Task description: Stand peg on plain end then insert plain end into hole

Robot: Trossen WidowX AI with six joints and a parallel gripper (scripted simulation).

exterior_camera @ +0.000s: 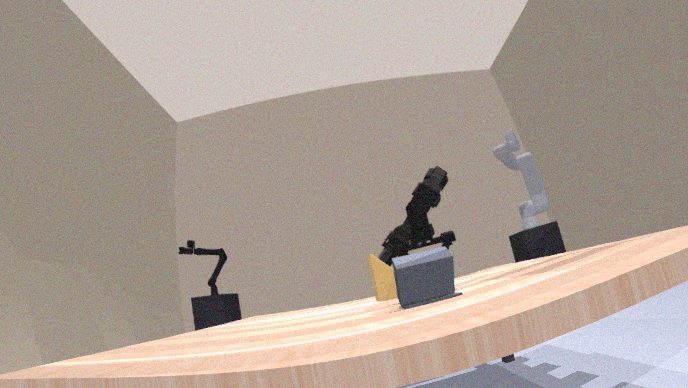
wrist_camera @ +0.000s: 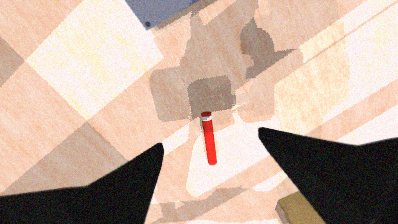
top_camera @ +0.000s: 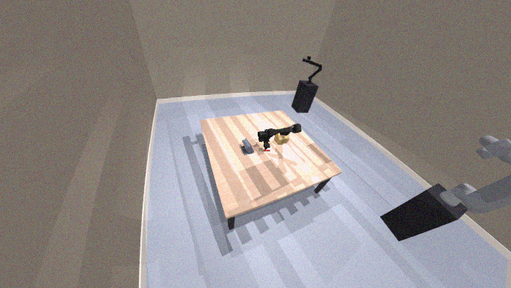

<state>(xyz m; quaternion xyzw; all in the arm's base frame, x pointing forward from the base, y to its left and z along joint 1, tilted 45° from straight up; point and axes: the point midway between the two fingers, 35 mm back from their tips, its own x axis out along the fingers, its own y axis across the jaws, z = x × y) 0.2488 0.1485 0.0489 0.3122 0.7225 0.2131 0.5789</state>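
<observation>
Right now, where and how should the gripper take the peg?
I'd grip the red peg around mid-shaft, coming from above, one finger on each long side. It lies flat, long and thin, its length running between the open fingers of the gripper, so closing should pinch across its narrow width. Mid-shaft also leaves the white band and plain end free.

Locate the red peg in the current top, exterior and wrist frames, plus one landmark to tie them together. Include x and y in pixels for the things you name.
Top: small red sliver right of center, just below the end effector [top_camera: 267, 147] [wrist_camera: 211, 139].
Exterior: peg not visible.
Wrist: red peg [top_camera: 267, 150] [wrist_camera: 210, 142] just below and right of center, lying between the open fingers.
Shared landmark: blue-gray panel [top_camera: 246, 145] [exterior_camera: 425, 280] [wrist_camera: 162, 9], cut off at the wrist view's top edge.
</observation>
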